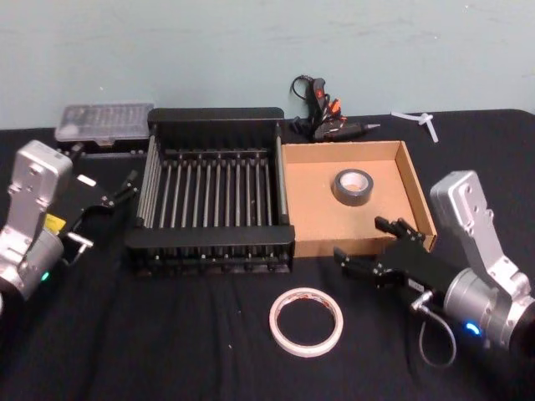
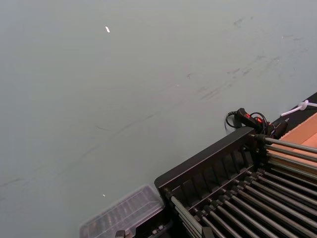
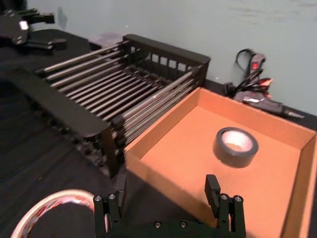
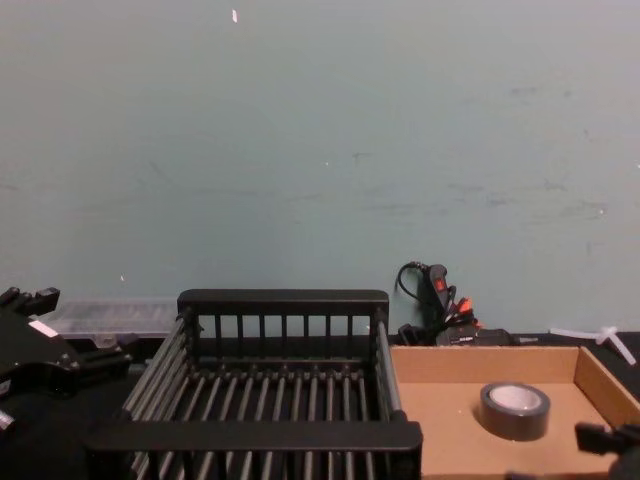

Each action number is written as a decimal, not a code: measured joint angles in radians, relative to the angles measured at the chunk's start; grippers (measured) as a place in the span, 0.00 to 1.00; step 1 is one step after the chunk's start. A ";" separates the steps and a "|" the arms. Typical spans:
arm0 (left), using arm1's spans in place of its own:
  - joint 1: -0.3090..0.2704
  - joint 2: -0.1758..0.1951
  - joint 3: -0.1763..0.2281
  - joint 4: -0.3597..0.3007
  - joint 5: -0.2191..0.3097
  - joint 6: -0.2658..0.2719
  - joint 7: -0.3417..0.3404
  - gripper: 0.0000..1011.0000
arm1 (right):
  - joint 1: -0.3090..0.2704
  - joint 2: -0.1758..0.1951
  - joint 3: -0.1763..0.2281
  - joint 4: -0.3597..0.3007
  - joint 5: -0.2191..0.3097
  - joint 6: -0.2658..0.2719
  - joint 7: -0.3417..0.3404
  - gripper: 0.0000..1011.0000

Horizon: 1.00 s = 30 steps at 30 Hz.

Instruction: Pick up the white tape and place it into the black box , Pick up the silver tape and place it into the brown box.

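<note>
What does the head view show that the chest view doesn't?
Head view alone: the white tape lying flat on the black table in front of the boxes, and the open right gripper just outside the brown box near its front right corner. Chest view alone: the tall expanse of pale wall. Both: the black box, the silver tape inside the brown box, and the left gripper left of the black box.

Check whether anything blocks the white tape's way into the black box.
Nothing visible does. The white tape lies flat on the black cloth in front of the black box, whose top is open and empty. Only its near wall must be cleared. The right claw is open nearby.
</note>
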 joint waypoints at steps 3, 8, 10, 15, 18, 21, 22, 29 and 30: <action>0.000 0.000 0.000 0.000 0.000 0.000 0.000 0.99 | -0.017 0.008 -0.009 -0.006 -0.001 -0.010 0.005 0.99; 0.000 0.000 0.000 0.000 0.000 0.000 0.000 0.99 | -0.038 0.019 -0.026 -0.013 -0.001 -0.022 0.019 0.99; 0.000 0.000 0.000 0.000 0.000 0.000 0.000 0.99 | -0.045 0.024 -0.035 -0.014 -0.001 -0.027 0.025 0.99; 0.000 0.000 0.000 0.000 0.000 0.000 0.000 0.99 | -0.049 0.027 -0.052 -0.014 -0.001 -0.028 0.032 0.99; 0.000 0.000 0.000 0.000 0.000 0.000 0.000 0.99 | -0.049 0.028 -0.063 -0.009 -0.001 -0.028 0.033 0.99; 0.000 0.000 0.000 0.000 0.000 0.000 0.000 0.99 | -0.047 0.027 -0.073 -0.004 -0.006 -0.028 0.033 0.99; 0.000 0.000 0.000 0.000 0.000 0.000 0.000 0.99 | -0.047 0.027 -0.076 -0.003 -0.008 -0.028 0.033 0.99; 0.000 0.000 0.000 0.000 0.000 0.000 0.000 0.99 | -0.040 0.021 -0.096 0.018 -0.033 -0.040 0.025 0.99; 0.000 0.000 0.000 0.000 0.000 0.000 0.000 0.99 | -0.038 0.019 -0.098 0.023 -0.037 -0.041 0.023 0.99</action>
